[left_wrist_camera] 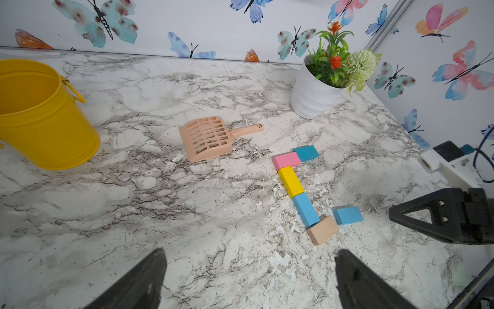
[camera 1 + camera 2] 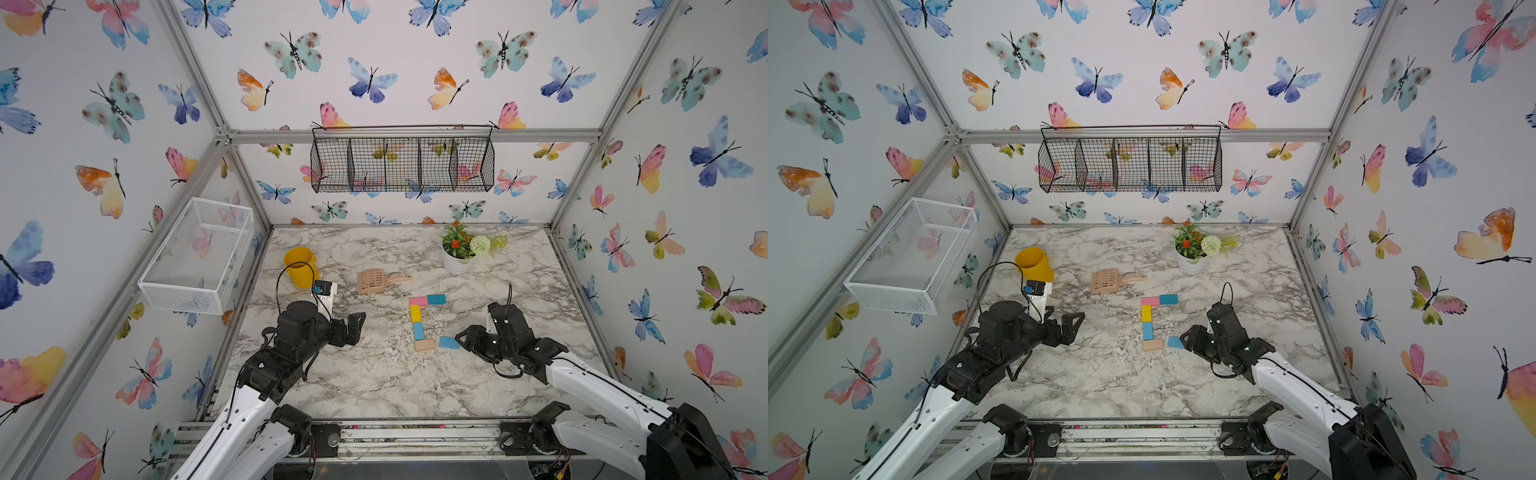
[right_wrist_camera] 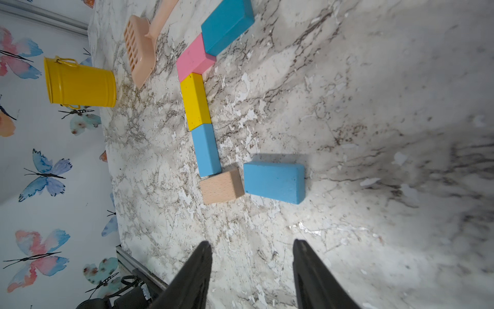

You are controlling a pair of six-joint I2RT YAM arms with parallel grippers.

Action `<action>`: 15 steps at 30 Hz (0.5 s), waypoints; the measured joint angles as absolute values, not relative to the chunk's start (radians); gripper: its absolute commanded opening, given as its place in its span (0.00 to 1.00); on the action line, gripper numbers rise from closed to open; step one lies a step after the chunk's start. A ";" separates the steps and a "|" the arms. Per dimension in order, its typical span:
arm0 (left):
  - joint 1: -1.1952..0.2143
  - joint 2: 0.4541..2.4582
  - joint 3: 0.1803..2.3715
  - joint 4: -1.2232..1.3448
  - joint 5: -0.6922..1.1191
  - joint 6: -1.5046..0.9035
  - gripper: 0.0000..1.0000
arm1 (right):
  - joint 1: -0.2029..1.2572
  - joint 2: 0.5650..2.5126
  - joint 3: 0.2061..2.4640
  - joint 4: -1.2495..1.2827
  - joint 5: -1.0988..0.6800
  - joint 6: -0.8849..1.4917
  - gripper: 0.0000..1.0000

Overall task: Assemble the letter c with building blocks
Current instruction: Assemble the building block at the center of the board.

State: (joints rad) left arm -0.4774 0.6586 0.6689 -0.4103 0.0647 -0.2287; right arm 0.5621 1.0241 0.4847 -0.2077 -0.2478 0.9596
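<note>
Right now the building blocks (image 2: 418, 331) lie flat on the marble table (image 2: 374, 374), a little right of the middle in both top views. They are small smooth bricks with square corners.

The pink block (image 2: 418, 301) and the teal block (image 2: 436, 299) touch end to end and make the top arm. Under the pink one, the yellow block (image 2: 415, 313) and a light blue block (image 3: 205, 149) run straight down as the spine, touching each other. The wood block (image 2: 424, 344), tan with a fine grain, sits at the bottom of the spine. The second light blue block (image 2: 449, 343) lies just to its right, a bit tilted, with a thin gap between them. So the letter c (image 2: 1147, 320) looks square, but its bottom arm is not quite joined.

The left gripper (image 1: 250, 256) is spread wide with nothing in it, well apart from the blocks. The right gripper (image 3: 251, 243) has its black pointy fingers apart too, with only bare table between them. It is near the second light blue block but not touching it.

The table top is scratched, with white flaky spots. Farther up the top views sit a shiny round yellow bucket (image 2: 300, 266), a peach plastic scoop (image 2: 374, 281) with slots, and a ribbed white pot (image 2: 455, 262) of flowers.
</note>
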 measured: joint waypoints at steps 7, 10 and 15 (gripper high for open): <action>-0.493 0.610 0.665 -0.409 0.051 -0.229 0.99 | 0.562 0.982 0.526 -0.266 -0.235 0.966 0.52; -0.493 0.609 0.663 -0.410 0.044 -0.229 0.99 | 0.562 0.981 0.536 -0.271 -0.236 0.968 0.51; -0.493 0.622 0.662 -0.410 0.037 -0.229 0.99 | 0.562 0.978 0.536 -0.288 -0.236 0.976 0.48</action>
State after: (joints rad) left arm -0.4934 0.6220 0.6617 -0.4099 0.0372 -0.2295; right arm 0.5621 0.9779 0.5358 -0.2882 -0.2359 0.9756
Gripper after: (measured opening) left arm 0.986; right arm 0.482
